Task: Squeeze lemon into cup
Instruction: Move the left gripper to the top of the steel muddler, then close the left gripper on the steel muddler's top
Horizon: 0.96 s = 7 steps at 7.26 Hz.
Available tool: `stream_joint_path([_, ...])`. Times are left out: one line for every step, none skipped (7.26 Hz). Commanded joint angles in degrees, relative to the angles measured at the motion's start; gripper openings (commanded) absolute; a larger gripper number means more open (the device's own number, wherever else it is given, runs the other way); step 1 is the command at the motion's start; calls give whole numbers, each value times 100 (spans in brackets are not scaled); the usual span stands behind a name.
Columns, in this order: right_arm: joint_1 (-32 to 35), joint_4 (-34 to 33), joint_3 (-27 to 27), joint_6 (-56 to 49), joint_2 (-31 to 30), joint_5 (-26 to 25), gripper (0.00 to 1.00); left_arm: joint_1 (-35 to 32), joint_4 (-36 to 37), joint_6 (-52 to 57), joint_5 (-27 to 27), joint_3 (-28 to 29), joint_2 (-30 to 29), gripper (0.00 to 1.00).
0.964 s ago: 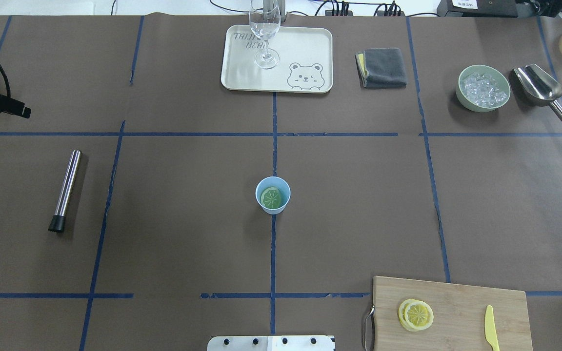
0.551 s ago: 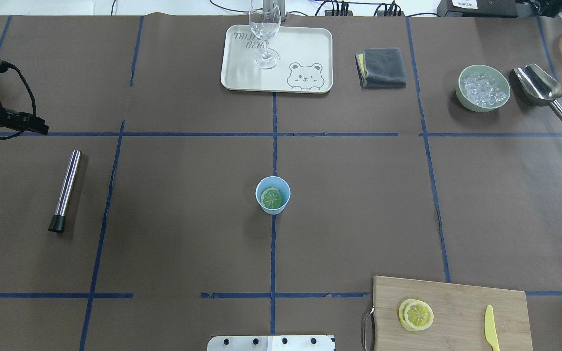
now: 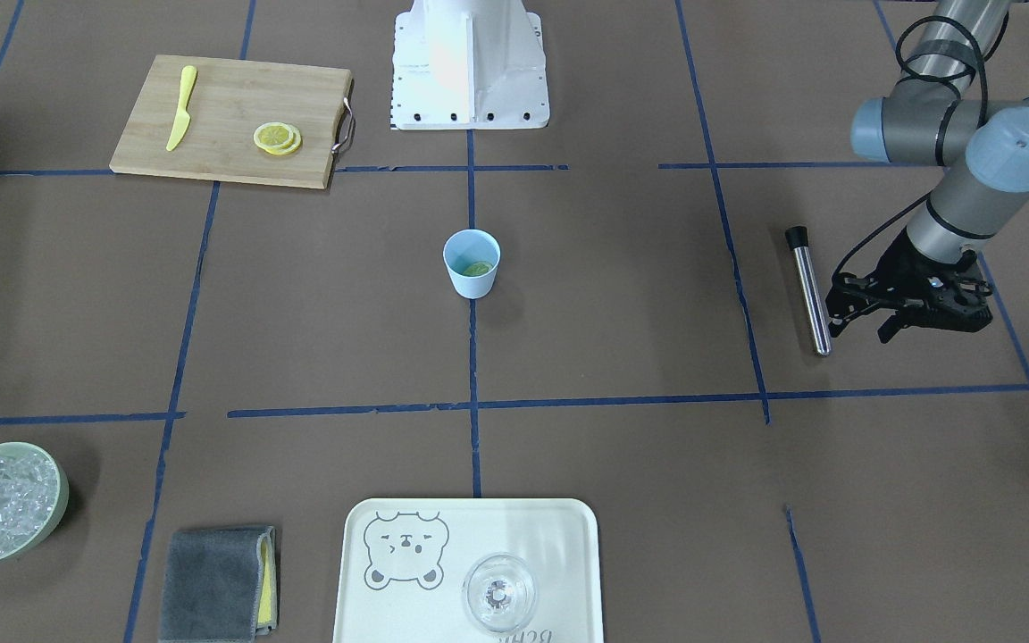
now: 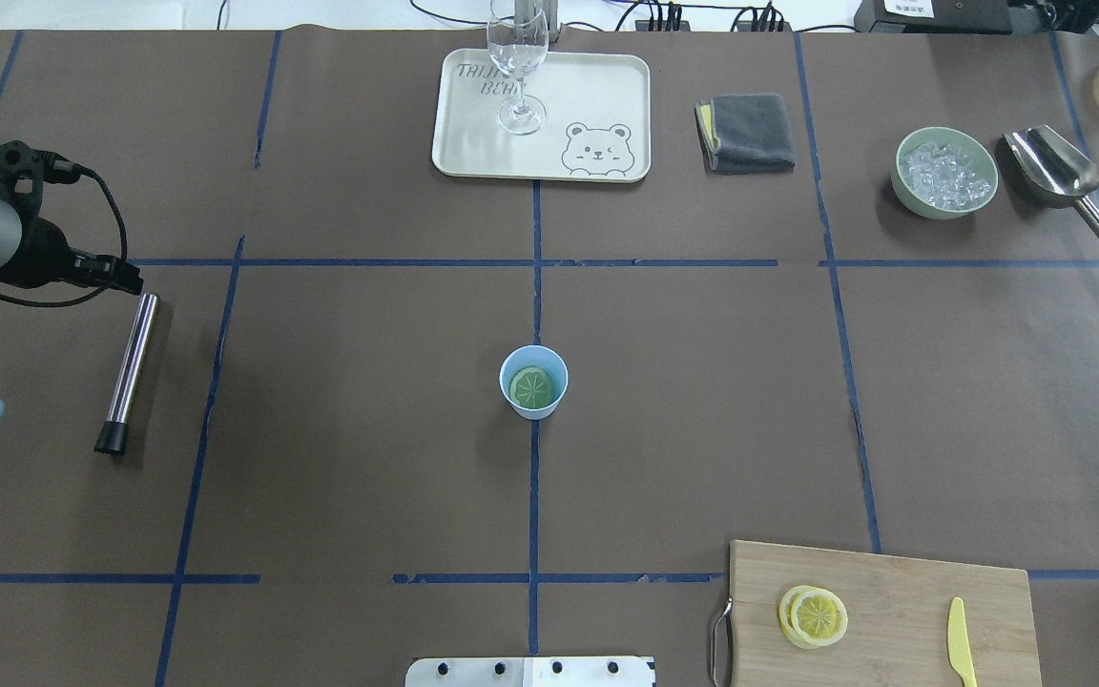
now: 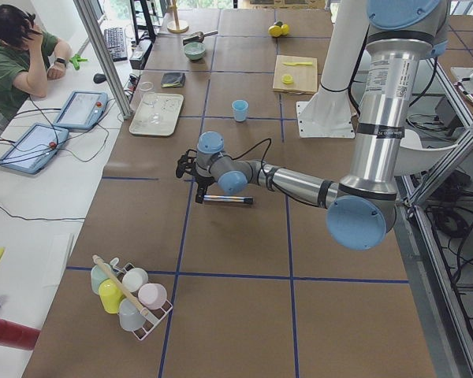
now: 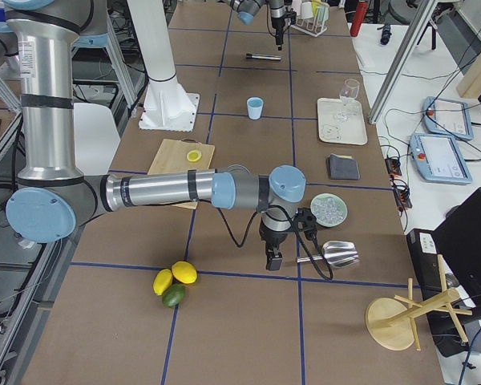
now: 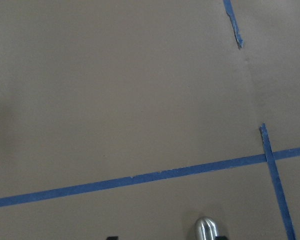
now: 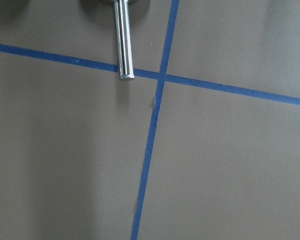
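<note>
Left gripper (image 3: 861, 329): fingers apart, hanging low just beside the steel end of the muddler (image 3: 809, 295). Right gripper (image 6: 270, 260): can't tell its state. Cup (image 4: 533, 382) upright at table centre, lemon slice (image 4: 530, 387) lying flat inside.

The light-blue tapered cup (image 3: 470, 284) stood upright near the middle of the table (image 4: 368, 429), on a blue tape line (image 4: 533, 477). One thin round lemon slice (image 4: 530, 386) lay flat at its bottom, looking greenish. Two more yellow slices (image 4: 815, 616) lay overlapping on the wooden cutting board (image 4: 893, 582), well apart from the cup.
</note>
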Motion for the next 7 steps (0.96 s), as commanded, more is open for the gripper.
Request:
stream_joint_path([15, 0, -8, 0, 0, -1, 100, 242, -13, -71, 261, 200, -125, 73])
stream_joint_path([15, 0, -8, 0, 0, -1, 100, 295, -13, -71, 307, 254, -126, 73])
stream_joint_path([15, 0, -16, 0, 0, -1, 100, 313, -13, -71, 308, 254, -126, 73])
stream_joint_path([15, 0, -16, 0, 0, -1, 100, 348, -13, -71, 308, 254, -135, 73])
stream_joint_path([15, 0, -16, 0, 0, -1, 100, 365, -21, -80, 308, 254, -126, 73])
stream_joint_path([15, 0, -8, 0, 0, -1, 100, 383, -21, -80, 308, 263, -126, 73])
stream_joint_path([15, 0, -16, 0, 0, -9, 100, 392, -82, -115, 308, 289, -126, 73])
